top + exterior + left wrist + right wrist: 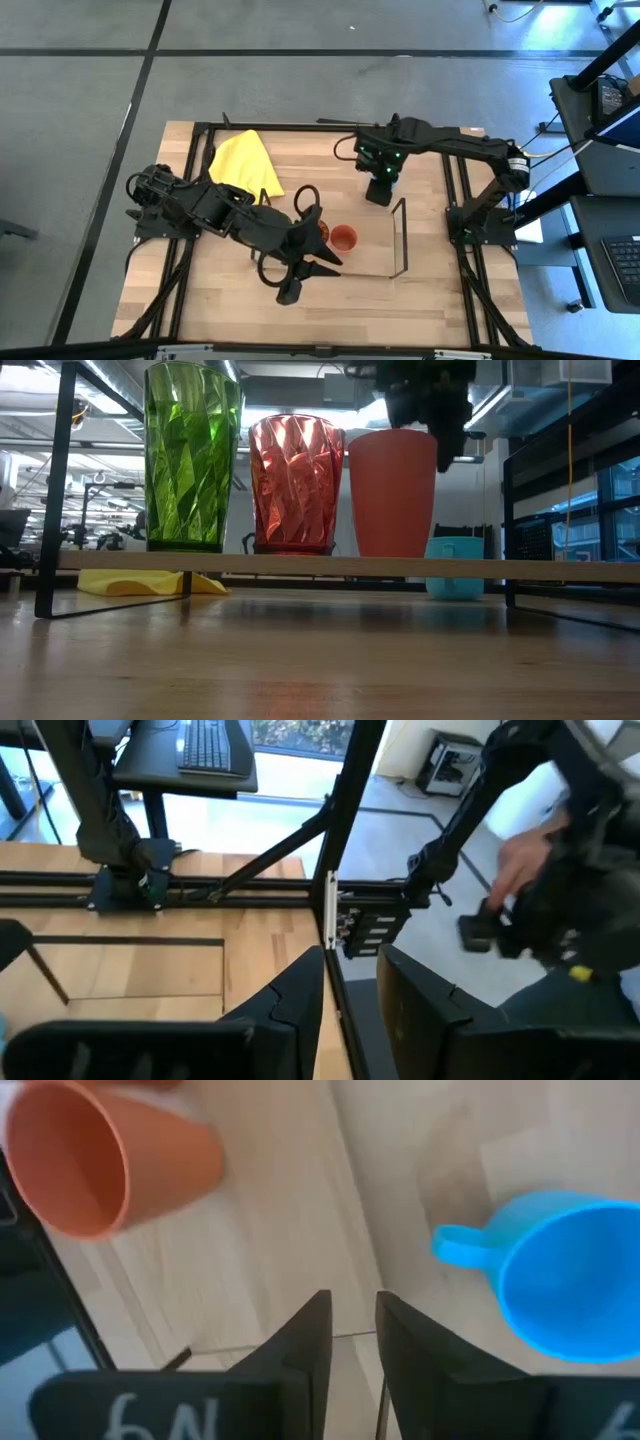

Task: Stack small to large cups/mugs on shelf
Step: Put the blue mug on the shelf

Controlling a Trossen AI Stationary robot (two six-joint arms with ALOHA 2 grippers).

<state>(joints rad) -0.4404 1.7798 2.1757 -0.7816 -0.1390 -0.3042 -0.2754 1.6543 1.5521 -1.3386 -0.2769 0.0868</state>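
Observation:
The green tumbler [192, 455], the red patterned cup [295, 482] and the plain orange cup [392, 490] stand upright in a row, left to right, on the wire shelf [320, 565]. The orange cup also shows in the high view [343, 237]. The light blue mug [560, 1270] stands upright on the table behind the shelf [455, 580]. My right gripper [352, 1330] hangs part open above the table beside the mug and touches nothing. My left gripper [350, 980] is part open and empty, over the shelf's left part [300, 262], hiding the green tumbler from above.
A yellow cloth [245, 165] lies at the table's far left. The shelf's upright end frame [400, 240] stands right of the orange cup. Black table frame rails [455, 200] run along the sides. A person's hand [520, 860] shows beyond the table.

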